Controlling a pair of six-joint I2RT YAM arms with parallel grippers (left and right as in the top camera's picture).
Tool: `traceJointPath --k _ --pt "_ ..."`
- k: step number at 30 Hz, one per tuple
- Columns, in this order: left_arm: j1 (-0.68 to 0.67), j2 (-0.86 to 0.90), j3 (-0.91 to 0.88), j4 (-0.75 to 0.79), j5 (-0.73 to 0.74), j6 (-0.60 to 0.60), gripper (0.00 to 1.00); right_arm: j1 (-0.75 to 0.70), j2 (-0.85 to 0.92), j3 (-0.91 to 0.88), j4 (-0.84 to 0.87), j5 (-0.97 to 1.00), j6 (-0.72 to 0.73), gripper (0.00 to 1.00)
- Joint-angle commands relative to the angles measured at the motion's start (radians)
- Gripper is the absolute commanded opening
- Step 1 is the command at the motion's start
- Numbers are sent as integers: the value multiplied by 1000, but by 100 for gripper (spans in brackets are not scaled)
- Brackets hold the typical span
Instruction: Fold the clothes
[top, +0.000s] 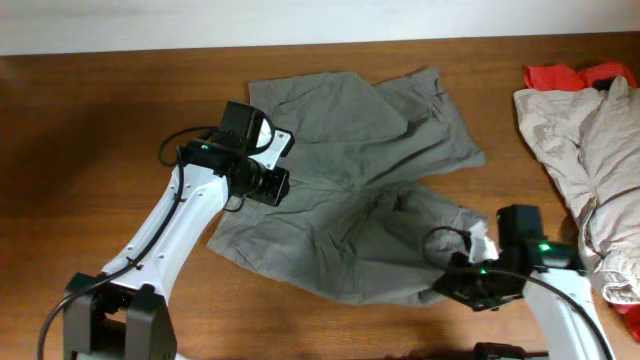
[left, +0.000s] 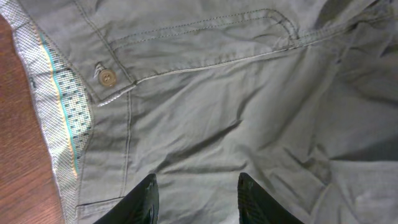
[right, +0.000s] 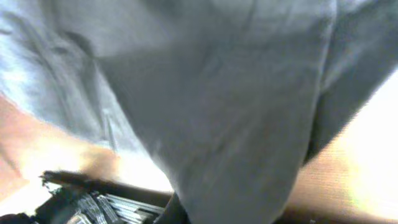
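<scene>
The shorts (top: 350, 190) lie rumpled mid-frame on the counter (top: 90, 120), with the waistband at the left and one leg reaching toward the upper right. The left fingers (top: 272, 186) hover parted over the waistband near its button (left: 107, 77), gripping nothing, probably ready to pinch there. The right fingers (top: 452, 280) are clenched at the lower-right leg hem, apparently holding cloth so it can be carried over.

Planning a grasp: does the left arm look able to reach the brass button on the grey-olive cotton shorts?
Probably yes: the brass button lies uncovered ahead of the open left fingers, nothing between.
</scene>
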Motion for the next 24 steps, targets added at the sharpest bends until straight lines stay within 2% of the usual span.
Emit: traceJointPath --k 1,7,8,17,22,24 --pt "5 11 -5 0 -22 19 41 6 -76 149 -119 58 68 4" --pt "28 11 -2 -1 -22 19 41 6 -101 259 -232 156 87 6" --pt "32 11 0 -2 -22 19 45 6 -99 257 -237 156 87 6" --pt "69 -10 45 -89 -13 18 54 23 -74 256 -254 103 56 4" --pt "69 -10 39 -224 -14 -85 54 32 -74 256 -196 103 59 4" --pt "72 -10 21 -214 -27 -118 57 32 -74 256 -164 99 84 4"
